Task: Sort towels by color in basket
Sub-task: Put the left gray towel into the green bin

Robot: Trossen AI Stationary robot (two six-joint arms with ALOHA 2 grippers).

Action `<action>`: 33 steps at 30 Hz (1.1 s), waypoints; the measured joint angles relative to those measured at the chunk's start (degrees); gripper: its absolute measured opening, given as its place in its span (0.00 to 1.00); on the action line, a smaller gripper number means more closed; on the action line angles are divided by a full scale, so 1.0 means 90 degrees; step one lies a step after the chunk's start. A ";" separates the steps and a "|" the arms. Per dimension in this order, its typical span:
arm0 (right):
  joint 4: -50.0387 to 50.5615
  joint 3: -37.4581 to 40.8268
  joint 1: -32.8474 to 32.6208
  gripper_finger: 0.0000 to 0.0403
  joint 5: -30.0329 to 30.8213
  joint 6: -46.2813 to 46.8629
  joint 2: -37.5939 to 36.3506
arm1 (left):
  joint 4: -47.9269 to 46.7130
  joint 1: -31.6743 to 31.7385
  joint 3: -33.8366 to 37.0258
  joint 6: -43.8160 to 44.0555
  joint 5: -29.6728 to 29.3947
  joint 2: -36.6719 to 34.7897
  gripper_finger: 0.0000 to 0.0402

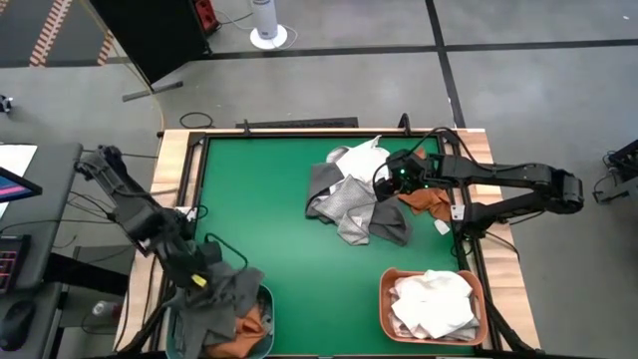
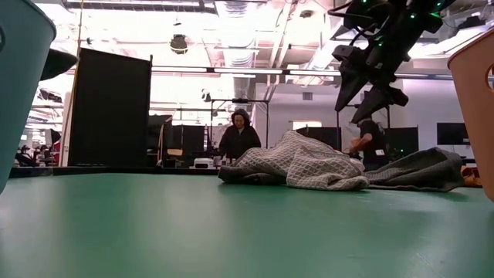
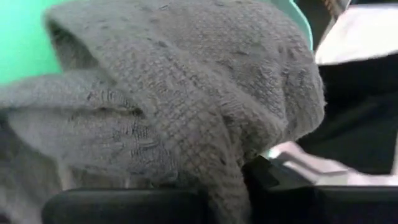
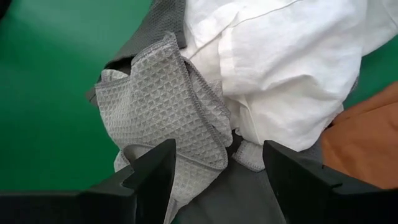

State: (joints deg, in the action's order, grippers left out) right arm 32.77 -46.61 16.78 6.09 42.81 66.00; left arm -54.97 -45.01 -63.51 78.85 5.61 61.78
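My left gripper [image 1: 204, 281] is at the near left corner, shut on a dark grey towel [image 1: 234, 297] over the blue-grey basket [image 1: 265, 299]. That basket also holds a rust orange towel [image 1: 249, 324]. My right gripper [image 4: 217, 168] hovers open just above the pile of towels right of the table's middle. In the pile are a light grey waffle towel [image 4: 155, 106], a white towel [image 4: 280, 62], an orange towel [image 4: 367, 137] and a dark grey towel [image 1: 321, 184]. The low view shows my right gripper [image 2: 370, 81] clear above the pile [image 2: 309, 166]. My left gripper pinches a bunched part of the dark grey towel [image 3: 221, 180] between its two fingers, coming at it from above and slanting down. The cloth bulges slack in front of the fingers and drapes down into the basket; how many layers are held, I cannot tell.
An orange basket [image 1: 387, 299] with white towels [image 1: 434, 304] stands at the near right. The green table top [image 1: 259, 189] lies bare between the pile and the left basket. People stand in the room beyond the far edge.
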 joint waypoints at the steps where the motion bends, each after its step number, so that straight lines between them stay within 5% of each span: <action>1: 0.0000 0.0000 0.0000 0.67 0.0000 0.0000 0.0000 | 0.0106 -0.0027 0.0000 -0.0210 -0.0028 0.0164 0.07; 11: 0.0002 0.0000 -0.0070 0.67 -0.0056 0.0002 0.0002 | 0.0350 -0.0092 -0.0781 -0.2670 -0.0979 0.2015 0.07; 17: 0.0002 0.0000 -0.0197 0.67 -0.0068 -0.0132 0.0002 | 0.0482 -0.0018 -0.1165 -0.3673 -0.0897 0.3108 0.07; 24: 0.0007 0.0000 -0.0202 0.67 -0.0140 -0.0143 0.0002 | 0.1093 -0.0087 -0.1089 -0.3920 -0.0919 0.3816 0.07; 33: 0.0012 -0.0002 -0.0202 0.67 -0.0206 -0.0146 0.0002 | 0.3518 -0.0353 0.0237 -0.3547 -0.0984 0.3823 0.07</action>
State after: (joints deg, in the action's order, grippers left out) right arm 32.88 -46.63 14.96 4.23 41.49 66.02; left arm -23.30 -48.18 -61.37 46.93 -3.25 96.19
